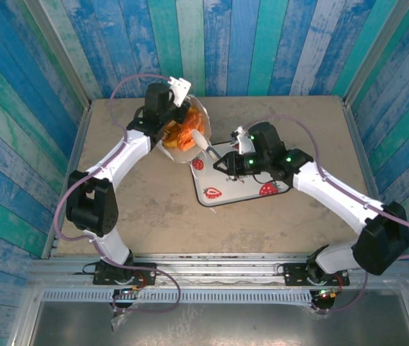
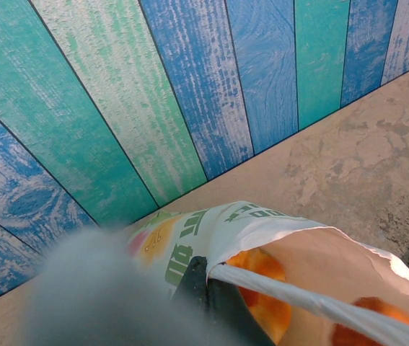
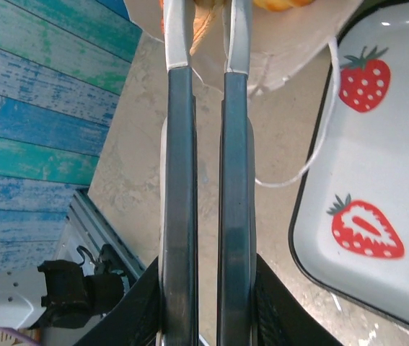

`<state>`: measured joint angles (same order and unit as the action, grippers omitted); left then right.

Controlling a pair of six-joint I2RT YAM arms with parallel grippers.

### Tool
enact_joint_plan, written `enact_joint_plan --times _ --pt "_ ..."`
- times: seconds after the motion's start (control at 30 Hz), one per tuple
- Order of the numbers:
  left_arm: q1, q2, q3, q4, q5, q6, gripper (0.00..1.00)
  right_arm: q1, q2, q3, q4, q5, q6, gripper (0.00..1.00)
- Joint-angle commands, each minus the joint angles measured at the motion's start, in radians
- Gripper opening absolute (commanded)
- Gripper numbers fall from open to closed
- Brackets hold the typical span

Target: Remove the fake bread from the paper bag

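The white paper bag (image 1: 198,115) lies tipped at the table's back, with its mouth toward the right. My left gripper (image 2: 208,285) is shut on the bag's (image 2: 247,223) rim, by a white handle. Orange and golden fake bread (image 1: 182,137) shows inside the bag in the left wrist view too (image 2: 265,303). My right gripper (image 1: 203,142) reaches its long fingers into the bag's mouth. Its tips (image 3: 205,6) run off the top edge of the right wrist view, close together with a pale orange piece between them. A golden bun (image 3: 280,3) sits just beside them.
A white strawberry-print tray (image 1: 244,189) with a black rim lies right of the bag, under my right arm, and shows in the right wrist view (image 3: 377,144). A thin handle loop (image 3: 312,158) hangs over the tray's edge. Blue-green plank walls close the back and sides.
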<state>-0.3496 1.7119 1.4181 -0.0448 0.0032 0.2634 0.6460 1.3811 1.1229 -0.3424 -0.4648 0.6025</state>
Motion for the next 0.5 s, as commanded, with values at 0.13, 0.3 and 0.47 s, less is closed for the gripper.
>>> enact_joint_plan --times 0.13,0.3,0.47 --pt "0.000 -0.038 0.009 0.043 -0.043 -0.001 0.00 -0.002 -0.159 -0.052 -0.090 0.051 -0.012 0.20" --pt "0.000 -0.037 0.013 0.039 -0.044 -0.004 0.00 -0.019 -0.244 -0.074 -0.145 0.059 -0.015 0.20" --pt "0.000 -0.046 0.007 0.031 -0.039 0.005 0.00 -0.082 -0.328 -0.100 -0.168 0.041 -0.014 0.20"
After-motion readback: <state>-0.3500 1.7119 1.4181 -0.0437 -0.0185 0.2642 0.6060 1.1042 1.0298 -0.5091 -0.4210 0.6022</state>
